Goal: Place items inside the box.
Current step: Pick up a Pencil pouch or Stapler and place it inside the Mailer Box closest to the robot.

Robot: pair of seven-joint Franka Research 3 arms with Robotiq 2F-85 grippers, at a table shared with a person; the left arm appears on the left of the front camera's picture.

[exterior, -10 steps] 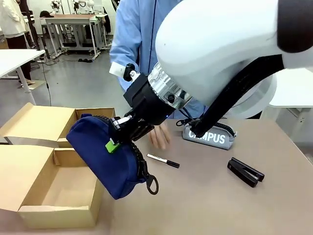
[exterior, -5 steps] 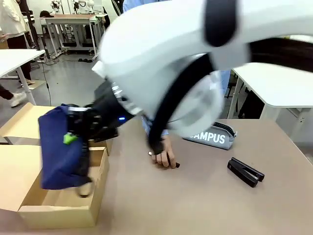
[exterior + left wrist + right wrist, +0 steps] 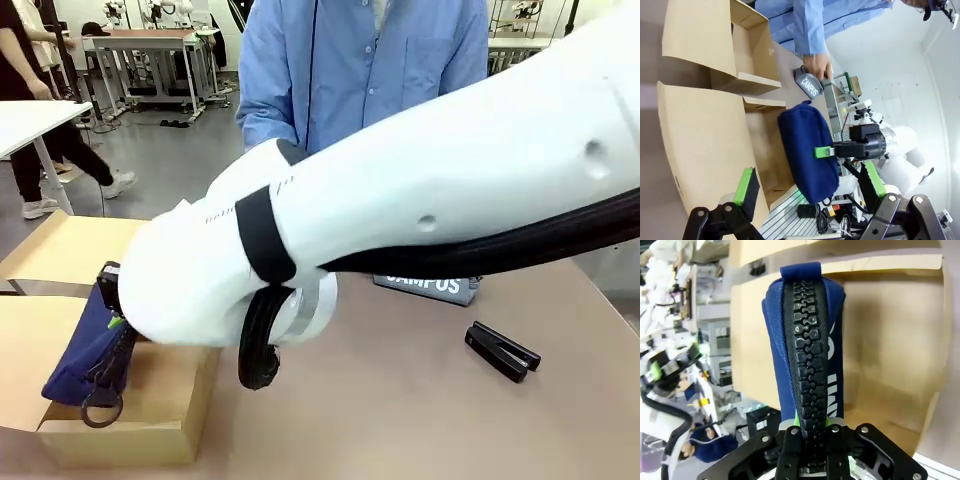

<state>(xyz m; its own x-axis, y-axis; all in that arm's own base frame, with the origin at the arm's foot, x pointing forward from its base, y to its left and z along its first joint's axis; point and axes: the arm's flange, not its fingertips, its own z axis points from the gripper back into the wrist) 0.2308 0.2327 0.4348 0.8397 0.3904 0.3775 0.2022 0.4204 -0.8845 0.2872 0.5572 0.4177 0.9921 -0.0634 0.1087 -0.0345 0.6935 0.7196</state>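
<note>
My right gripper [image 3: 810, 429] is shut on the navy zip pouch [image 3: 807, 340], pinching it at the zip. In the front view the pouch [image 3: 75, 355] hangs tilted over the open cardboard box [image 3: 120, 440], its zip ring dangling at the box's front wall, with the right gripper [image 3: 115, 318] just above it. The left wrist view shows the same pouch [image 3: 807, 150] above the box [image 3: 705, 140]. My left gripper [image 3: 809, 175] is open, holding nothing. A grey CAMPUS pouch [image 3: 430, 286] lies behind my right arm, and the person's hand [image 3: 815, 65] rests by it. A black stapler [image 3: 502, 351] lies to the right.
The person in a blue shirt [image 3: 360, 70] stands at the far side of the table. My right arm [image 3: 420, 200] stretches across the middle and hides much of the tabletop. The box flaps [image 3: 60, 250] stand open toward the left and back.
My right arm has swung left with the navy pouch, from above the table's middle to over the box. The marker is now gone from where the person's hand was.
</note>
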